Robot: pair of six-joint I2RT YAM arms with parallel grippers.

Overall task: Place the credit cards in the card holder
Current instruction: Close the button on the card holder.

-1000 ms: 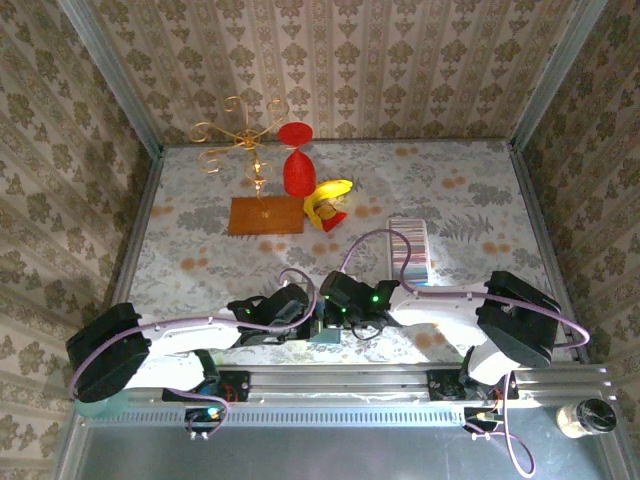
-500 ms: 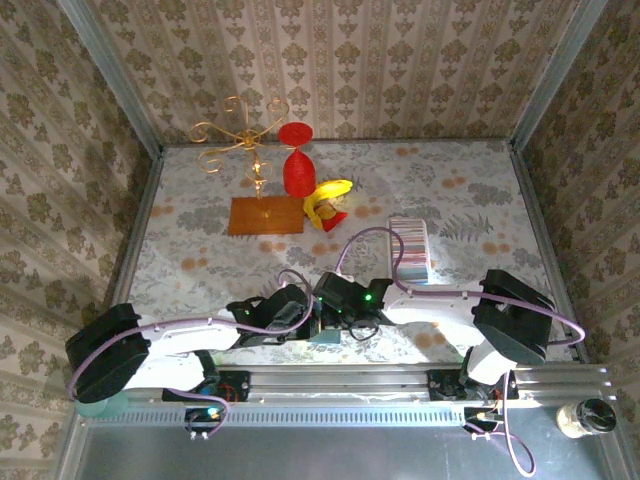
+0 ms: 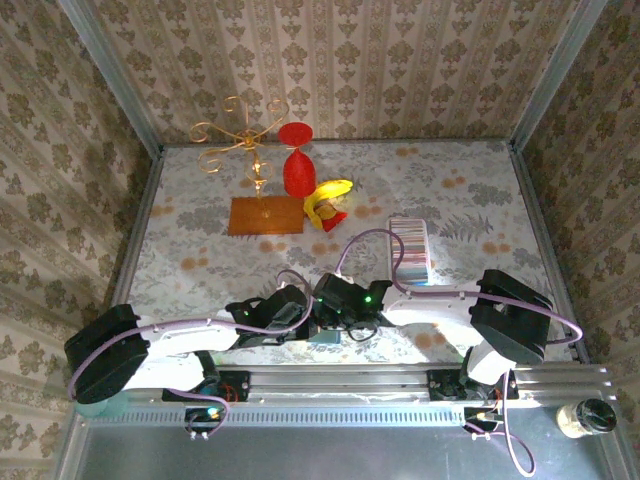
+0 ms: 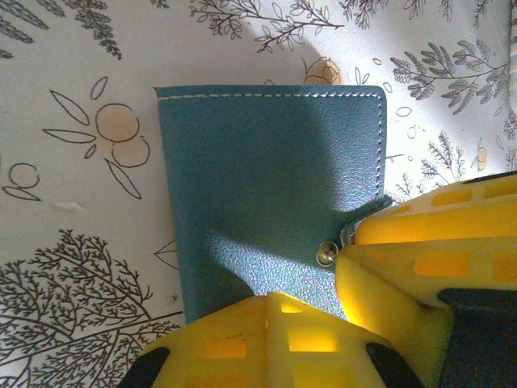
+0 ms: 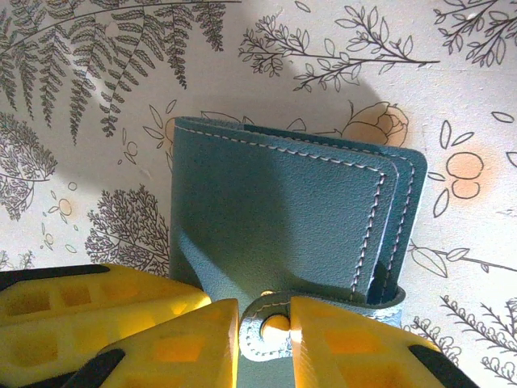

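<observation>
Floral-print desk (image 3: 200, 250), wallpapered walls. Card holder is the small teal stitched-leather pouch (image 5: 283, 202) at the near edge. The long pale box of coloured strips lies well beyond the pouch, to its right. Right tool (image 5: 265, 343) narrow, snap tab (image 5: 271, 322) between its fingers; pinched or just flanked, can't tell. Left tool (image 4: 266, 323) closed over the pouch's near part. Step: unsnap, lifting tab w/ left tool pinning pouch. Right wrist view gives layered flap edges, left wrist view the metal stud (image 4: 327, 254), top view the box.
</observation>
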